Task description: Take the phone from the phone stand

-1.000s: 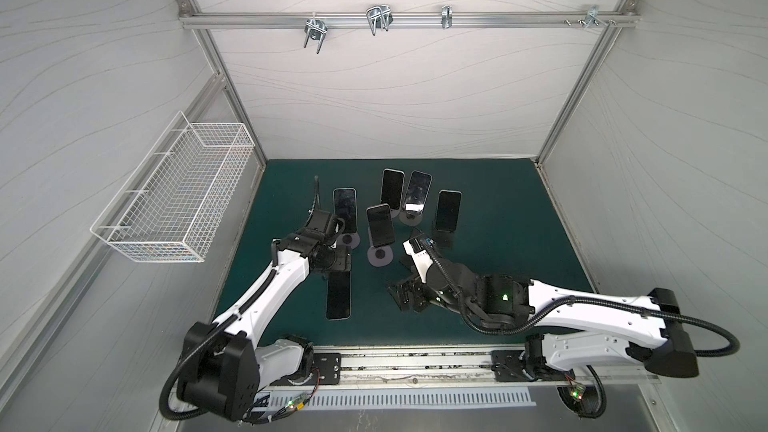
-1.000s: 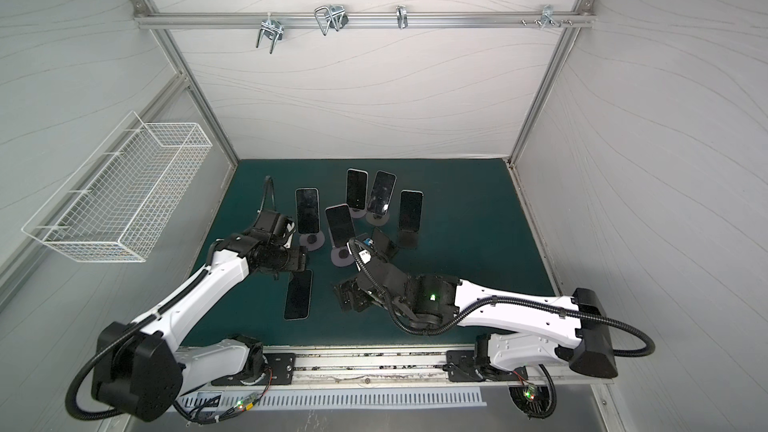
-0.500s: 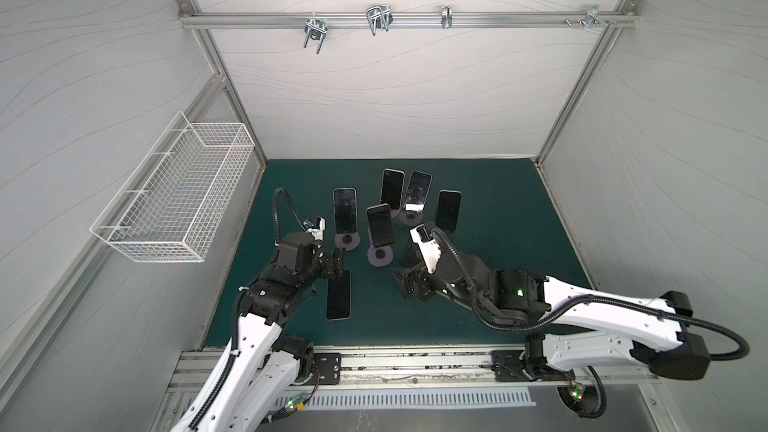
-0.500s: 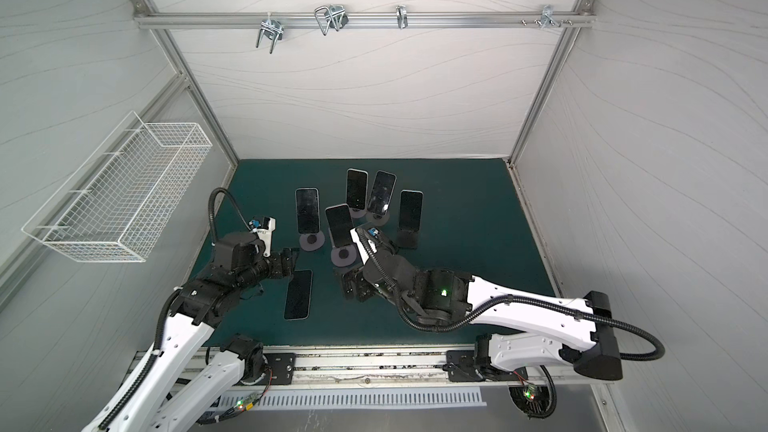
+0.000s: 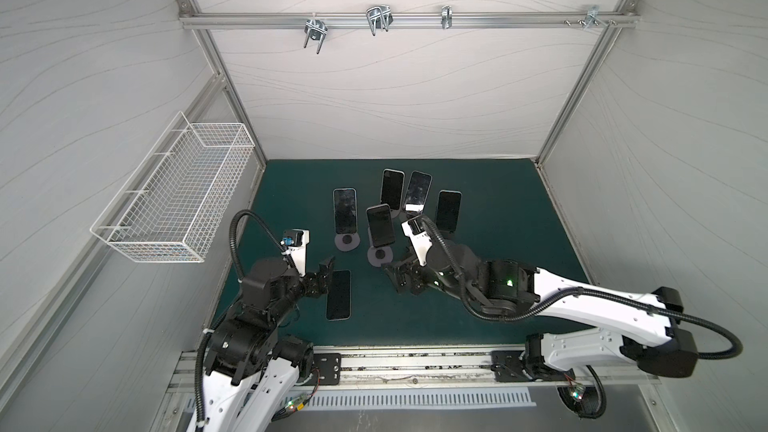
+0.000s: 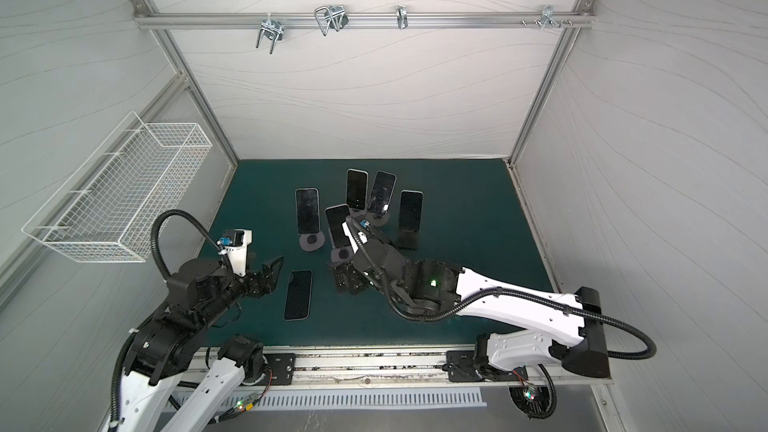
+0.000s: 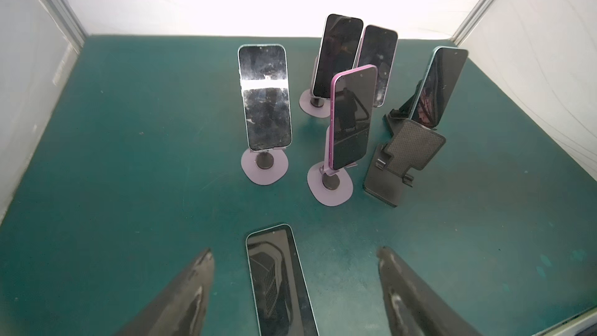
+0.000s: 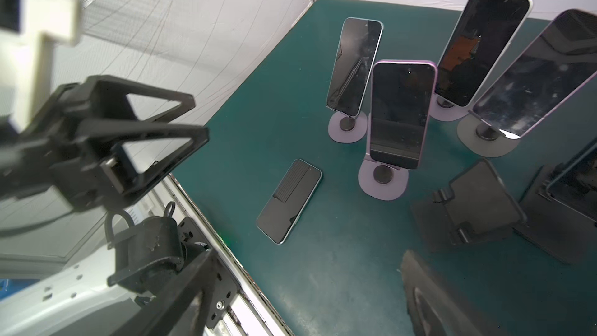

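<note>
A dark phone (image 5: 338, 295) (image 6: 298, 295) lies flat, screen up, on the green mat, apart from every stand. My left gripper (image 5: 326, 274) (image 6: 270, 270) hovers just left of it, open and empty; in the left wrist view its fingers (image 7: 193, 286) straddle the phone (image 7: 281, 282) without touching. An empty black phone stand (image 7: 403, 160) (image 8: 465, 208) sits beside the purple-edged phone (image 7: 350, 117). My right gripper (image 5: 401, 278) (image 6: 347, 280) is open above the mat near that stand, holding nothing. Several other phones (image 5: 345, 209) stay upright on stands.
A white wire basket (image 5: 178, 197) hangs on the left wall. Round lilac stand bases (image 5: 347, 241) and a second black stand (image 5: 446, 214) crowd the mat's middle. Metal hooks (image 5: 378, 20) hang from the rail overhead. The metal rail (image 5: 374, 363) borders the front.
My left arm has pulled back toward the front left, away from the stands, leaving the phone flat on the mat. My right gripper has moved slightly toward the purple-edged phone's stand.
</note>
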`<state>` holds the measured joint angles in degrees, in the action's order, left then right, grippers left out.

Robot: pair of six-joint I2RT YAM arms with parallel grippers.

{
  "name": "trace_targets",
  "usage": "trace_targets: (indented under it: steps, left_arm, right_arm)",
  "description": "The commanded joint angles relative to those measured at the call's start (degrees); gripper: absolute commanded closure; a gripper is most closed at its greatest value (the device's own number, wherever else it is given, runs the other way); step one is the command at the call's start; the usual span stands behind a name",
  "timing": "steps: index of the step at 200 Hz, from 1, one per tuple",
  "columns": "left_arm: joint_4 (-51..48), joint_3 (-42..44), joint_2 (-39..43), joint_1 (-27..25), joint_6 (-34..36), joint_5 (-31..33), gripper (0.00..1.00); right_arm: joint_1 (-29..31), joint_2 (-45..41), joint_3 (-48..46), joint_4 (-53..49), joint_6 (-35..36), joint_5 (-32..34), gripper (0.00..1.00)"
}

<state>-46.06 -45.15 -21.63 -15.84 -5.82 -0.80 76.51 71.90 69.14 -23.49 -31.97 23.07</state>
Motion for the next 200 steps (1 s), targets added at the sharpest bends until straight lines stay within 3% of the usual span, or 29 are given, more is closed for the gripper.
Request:
trace_targets:
  steps: [1, 69, 132, 200]
  left_arm:
    - [-2.2, -1.4, 2.8, -0.2, 1.4, 0.7, 0.19]
    - [-3.1, -1.7, 2.6, -0.2, -0.4, 3.8, 0.2]
    - [-2.8, -1.9, 0.6, -1.5, -0.2, 3.1, 0.19]
    - [-2.7, -2.0, -0.6, -1.9, 0.3, 2.1, 0.19]
  right_arm:
    - [-0.2, 1.8, 1.9, -1.0, -2.3, -1.3, 0.1]
    - [-0.9, 4.0, 4.2, -0.3, -0.8, 0.4, 0.09]
    - [-2.6, 2.7, 2.6, -0.2, 1.2, 5.0, 0.09]
    - [-3.3, 2.2, 2.7, -0.2, 4.9, 5.7, 0.08]
